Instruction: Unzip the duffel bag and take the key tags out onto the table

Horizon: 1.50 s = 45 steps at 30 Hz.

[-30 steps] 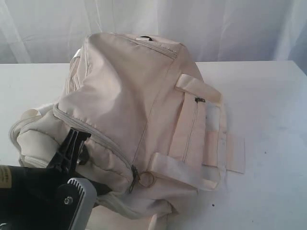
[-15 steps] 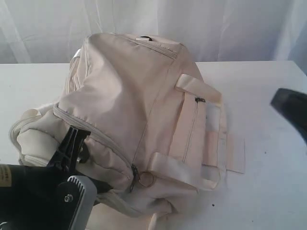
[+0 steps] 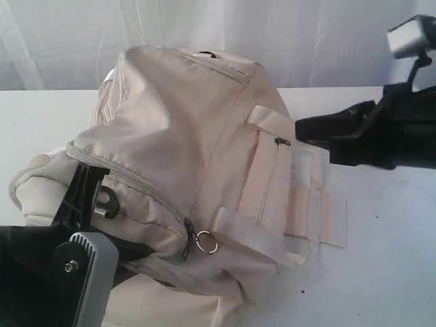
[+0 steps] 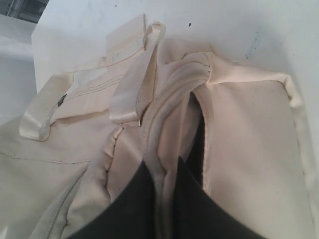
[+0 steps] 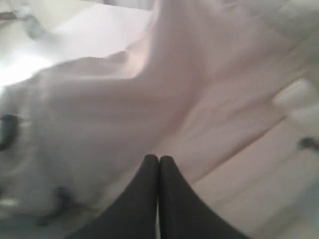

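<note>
Low at the left, the left gripper (image 3: pixel 85 191) pinches a seam fold of the bulging cream duffel bag (image 3: pixel 177 129), which lies left of centre on the white table (image 3: pixel 381 259). The left wrist view shows that fold caught between the fingers. At the right, the right gripper (image 3: pixel 304 128) hovers by the bag, fingers pressed together and empty.

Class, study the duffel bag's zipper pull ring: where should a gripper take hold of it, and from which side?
Pinch the outer rim of the metal ring, coming from the right of the exterior view. Its open loop points that way on the duffel bag, and the left gripper clamps fabric on the other side.
</note>
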Each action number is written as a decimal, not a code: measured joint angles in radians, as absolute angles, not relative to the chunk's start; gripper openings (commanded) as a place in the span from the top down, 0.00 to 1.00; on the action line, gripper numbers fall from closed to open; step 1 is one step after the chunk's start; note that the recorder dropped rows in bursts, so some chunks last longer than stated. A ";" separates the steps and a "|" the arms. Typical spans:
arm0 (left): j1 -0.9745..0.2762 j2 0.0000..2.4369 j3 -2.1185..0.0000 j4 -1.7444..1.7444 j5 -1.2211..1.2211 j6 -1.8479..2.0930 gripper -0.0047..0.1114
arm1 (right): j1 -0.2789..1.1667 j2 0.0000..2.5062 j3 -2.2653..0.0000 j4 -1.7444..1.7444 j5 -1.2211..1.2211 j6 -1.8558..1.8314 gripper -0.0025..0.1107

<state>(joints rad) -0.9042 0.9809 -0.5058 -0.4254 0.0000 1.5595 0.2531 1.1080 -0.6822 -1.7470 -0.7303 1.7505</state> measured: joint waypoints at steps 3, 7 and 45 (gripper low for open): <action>-0.904 0.981 -0.506 -0.425 0.000 1.557 0.96 | 0.285 1.116 -0.692 -1.752 -0.443 1.512 0.98; -0.904 0.979 -0.506 -0.425 0.000 1.555 0.96 | 0.299 1.125 -0.694 -1.755 -0.034 1.351 0.98; -0.904 0.979 -0.504 -0.423 0.012 1.553 0.96 | 0.883 1.544 -1.004 0.495 0.707 -0.953 0.31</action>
